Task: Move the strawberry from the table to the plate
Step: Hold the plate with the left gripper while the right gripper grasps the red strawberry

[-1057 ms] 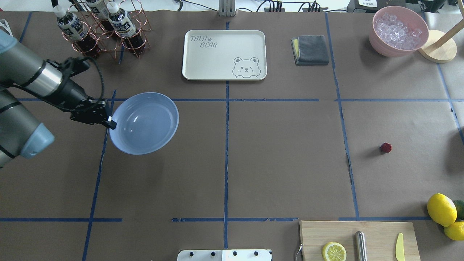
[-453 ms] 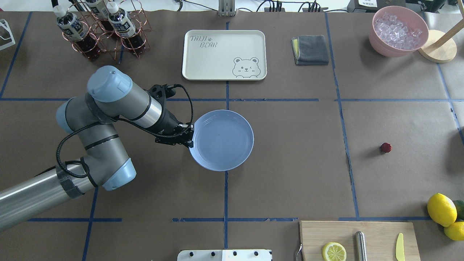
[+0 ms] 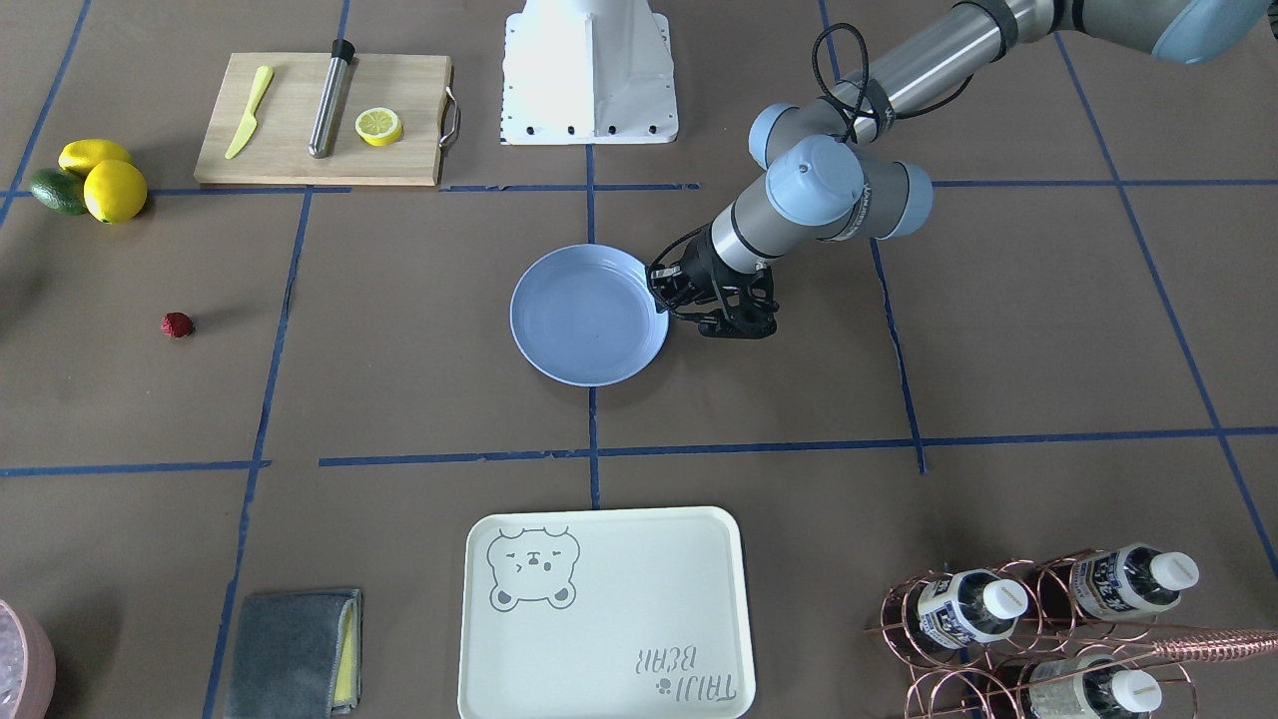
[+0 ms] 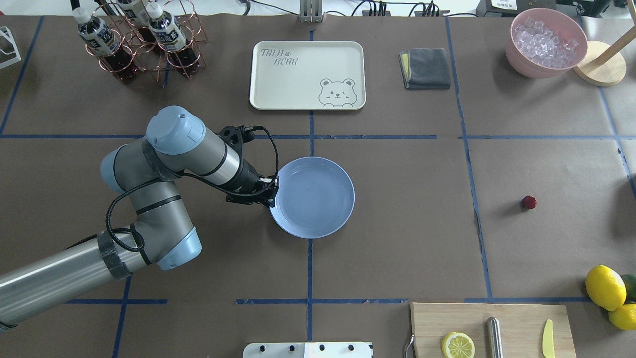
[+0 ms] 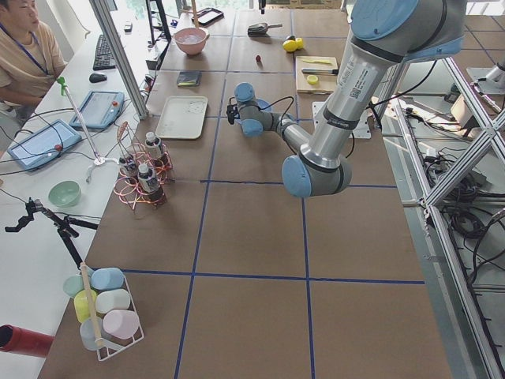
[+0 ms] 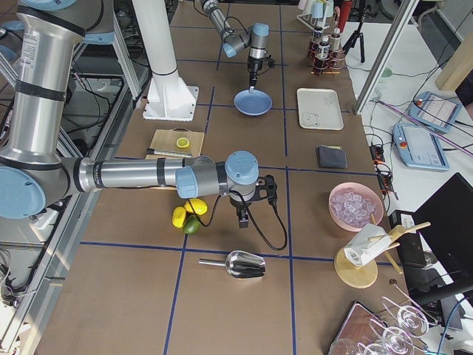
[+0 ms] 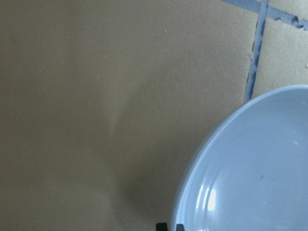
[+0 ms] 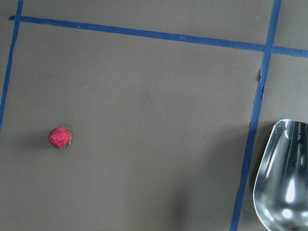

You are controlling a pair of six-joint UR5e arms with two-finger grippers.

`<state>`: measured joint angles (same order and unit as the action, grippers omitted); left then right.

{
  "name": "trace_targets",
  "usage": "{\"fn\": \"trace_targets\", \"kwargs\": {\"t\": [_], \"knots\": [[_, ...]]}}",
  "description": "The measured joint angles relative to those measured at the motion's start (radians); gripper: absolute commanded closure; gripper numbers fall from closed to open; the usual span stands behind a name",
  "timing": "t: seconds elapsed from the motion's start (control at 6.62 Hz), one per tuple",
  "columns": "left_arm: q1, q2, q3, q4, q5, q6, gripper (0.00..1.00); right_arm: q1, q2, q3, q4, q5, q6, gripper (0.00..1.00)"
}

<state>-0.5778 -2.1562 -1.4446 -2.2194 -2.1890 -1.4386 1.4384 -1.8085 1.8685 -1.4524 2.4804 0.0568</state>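
Clamping the plate (image 4: 318, 199) by its rim, the left gripper (image 4: 271, 195) is holding it level at the middle of the table (image 4: 397, 223), over a single tape line. Nothing is lying in the plate.

The strawberry (image 4: 529, 202) is sitting alone on the paper in the robot's right half, well apart from the plate and straight off to its right in the overhead view. That gap is what the coming move is turning on: the left arm is busy and far off, while the right arm is reaching in close by, so the pick is falling to the right.

The right gripper (image 6: 244, 214) is showing only in the side view, and I cannot tell whether its jaws are released or clenched. Its wrist camera is looking down on the berry, which is lying toward that view's lower left, off to one side and not under the camera's centre. A steel scoop (image 8: 284, 178) is lying well apart at the opposite edge.

The berry is looking nearly round, so a long axis is hardly showing. A speck of green on its right side in the wrist view is probably the calyx, which would put the tip pointing left.
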Motion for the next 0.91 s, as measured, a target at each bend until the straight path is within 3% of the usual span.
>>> {"fn": "trace_targets", "kwargs": {"t": [0.3, 0.45, 0.6, 0.75, 0.91], "knots": [[0.002, 0.0, 0.001, -0.002, 0.001, 0.0, 0.19, -0.003, 0.0, 0.0, 0.002, 0.003, 0.003, 0.0], [0.001, 0.002, -0.01, -0.017, 0.002, -0.001, 0.13, -0.016, 0.002, 0.002, 0.003, 0.024, 0.025, 0.0], [-0.004, 0.011, -0.042, -0.043, 0.005, -0.005, 0.13, -0.062, 0.003, 0.005, 0.037, 0.044, 0.113, 0.0], [-0.009, 0.024, -0.089, -0.058, 0.019, -0.018, 0.12, -0.15, 0.002, 0.007, 0.14, 0.007, 0.281, 0.0], [-0.013, 0.033, -0.133, -0.062, 0.036, -0.035, 0.12, -0.29, -0.001, 0.008, 0.318, -0.105, 0.547, 0.0]]}}
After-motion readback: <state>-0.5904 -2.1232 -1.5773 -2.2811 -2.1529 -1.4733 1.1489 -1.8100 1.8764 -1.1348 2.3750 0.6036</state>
